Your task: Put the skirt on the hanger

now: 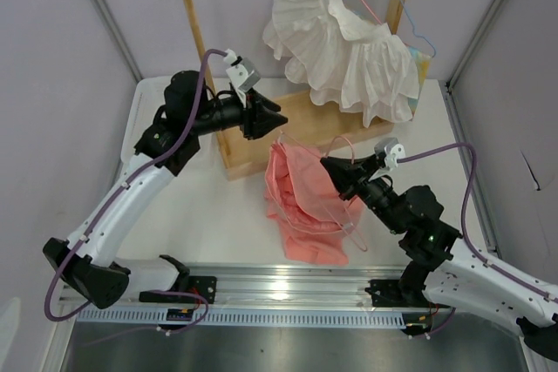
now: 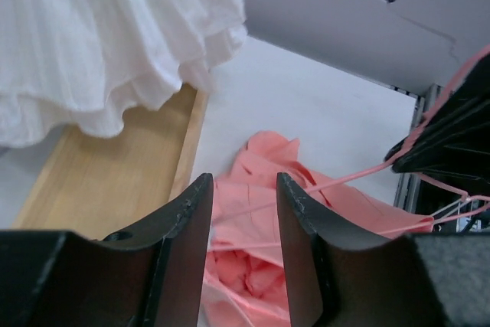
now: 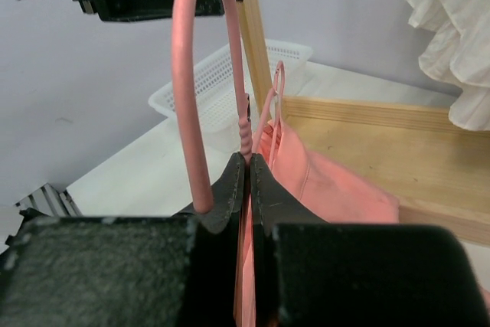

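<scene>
- The skirt (image 1: 301,206) hangs crumpled from the hanger over the desk (image 1: 209,206), just in front of the wooden rack (image 1: 196,67) base and between the two arms.
- Handling, as a judgement: the cloth is soft, light and limp. It will sag and bunch wherever it is not supported. Grip a top edge, pinching one layer. The waistband cannot be identified among the folds.
- The hanger (image 3: 186,97) is thin, stiff wire. It is probably smooth enough to turn within a grip.
- The right claw (image 3: 249,162) is closed on the twisted neck of the hanger, just under the hook. The wire frame runs down into the skirt.
- The left claw (image 2: 241,220) is open and empty. It hovers above the skirt, apart from it.
- The right wrist view alone shows the exact grip point on the neck.
- The left wrist view alone confirms that nothing sits between the left fingers.
- The top view alone shows the overall layout, with the white ruffled garment (image 1: 349,50) hanging on the rack.
</scene>
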{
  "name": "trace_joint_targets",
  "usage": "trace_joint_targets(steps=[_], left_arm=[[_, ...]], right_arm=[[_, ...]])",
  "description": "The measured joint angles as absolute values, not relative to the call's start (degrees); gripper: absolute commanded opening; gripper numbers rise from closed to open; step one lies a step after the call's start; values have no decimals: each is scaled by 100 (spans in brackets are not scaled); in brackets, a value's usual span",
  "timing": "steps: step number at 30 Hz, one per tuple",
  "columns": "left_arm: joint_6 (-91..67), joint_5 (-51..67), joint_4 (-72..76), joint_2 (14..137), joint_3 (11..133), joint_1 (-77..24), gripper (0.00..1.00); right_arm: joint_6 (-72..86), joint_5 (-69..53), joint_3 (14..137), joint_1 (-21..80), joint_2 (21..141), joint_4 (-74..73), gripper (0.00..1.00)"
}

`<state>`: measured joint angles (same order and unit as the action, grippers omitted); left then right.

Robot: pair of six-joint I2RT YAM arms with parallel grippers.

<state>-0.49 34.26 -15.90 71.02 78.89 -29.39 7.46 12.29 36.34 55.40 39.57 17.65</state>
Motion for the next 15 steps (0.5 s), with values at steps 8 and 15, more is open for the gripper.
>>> trace_joint_targets(steps=[8, 15], left_arm=[[1339, 3310, -2814, 7575, 8936, -4119, 45], [1931, 2567, -3070, 7540, 8219, -4777, 47]], right_arm=[[836, 958, 3938, 5535, 3905, 1350, 0], [965, 893, 3962, 5531, 3798, 1013, 0]])
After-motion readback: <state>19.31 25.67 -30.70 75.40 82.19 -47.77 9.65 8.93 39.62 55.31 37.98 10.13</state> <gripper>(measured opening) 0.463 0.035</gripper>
